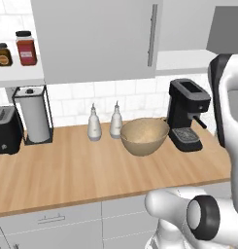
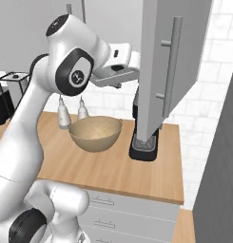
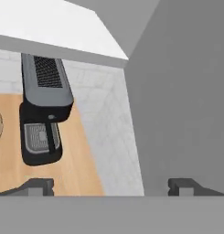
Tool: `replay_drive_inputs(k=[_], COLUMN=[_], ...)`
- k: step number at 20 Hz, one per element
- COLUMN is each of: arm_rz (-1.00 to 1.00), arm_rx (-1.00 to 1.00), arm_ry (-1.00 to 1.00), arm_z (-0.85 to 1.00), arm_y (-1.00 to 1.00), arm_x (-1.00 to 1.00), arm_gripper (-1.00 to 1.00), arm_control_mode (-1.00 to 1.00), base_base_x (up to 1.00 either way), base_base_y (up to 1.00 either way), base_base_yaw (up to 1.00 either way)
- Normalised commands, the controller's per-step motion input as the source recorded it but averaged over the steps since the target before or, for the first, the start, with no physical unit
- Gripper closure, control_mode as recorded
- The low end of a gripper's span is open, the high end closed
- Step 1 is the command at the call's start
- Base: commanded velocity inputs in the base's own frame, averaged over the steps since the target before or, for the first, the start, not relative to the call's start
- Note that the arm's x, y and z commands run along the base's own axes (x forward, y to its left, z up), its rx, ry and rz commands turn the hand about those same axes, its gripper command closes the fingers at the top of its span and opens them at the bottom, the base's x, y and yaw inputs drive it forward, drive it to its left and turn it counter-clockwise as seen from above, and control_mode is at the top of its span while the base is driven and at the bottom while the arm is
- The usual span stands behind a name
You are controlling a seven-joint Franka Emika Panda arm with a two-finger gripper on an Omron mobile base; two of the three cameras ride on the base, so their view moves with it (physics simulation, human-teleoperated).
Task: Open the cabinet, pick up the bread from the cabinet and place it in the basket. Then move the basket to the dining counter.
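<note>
The cabinet hangs over the wood worktop; its left door is shut, with a long bar handle. Its right door stands swung open toward me. My gripper is up beside the inner face of that open door, and in the hand view the gripper is open with nothing between its fingertips. The tan basket sits on the worktop below, also seen in the right base view. The bread and the dining counter are out of view.
A black coffee machine stands right of the basket, under the open door. Two white bottles stand left of it, then a paper towel roll and a toaster. Jars sit on a shelf.
</note>
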Motion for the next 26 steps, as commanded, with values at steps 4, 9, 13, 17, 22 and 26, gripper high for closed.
replay_drive_inputs(k=[4,9,13,17,22,26], arm_rz=[0.06,0.07,0.06,0.03,0.01,0.12], arm_rx=[0.12,0.22,0.27,0.09,0.0,0.03], arm_ry=[-0.06,-0.09,-0.1,-0.16,-0.1,0.0], arm_z=[-0.13,0.0,0.0,0.23,0.34,0.01], arm_y=[1.0,1.0,1.0,1.0,0.65,0.07], arm_x=[0.01,0.29,0.43,0.62,0.95,1.0], arm_gripper=[-1.0,-1.0,-1.0,-1.0,-1.0,-1.0], arm_control_mode=[-1.0,-1.0,-1.0,-1.0,-1.0,-1.0], base_base_x=[0.0,0.0,0.0,0.0,0.0,0.0], base_base_y=[0.0,0.0,0.0,0.0,0.0,0.0], base_base_yaw=[0.0,0.0,0.0,0.0,0.0,0.0])
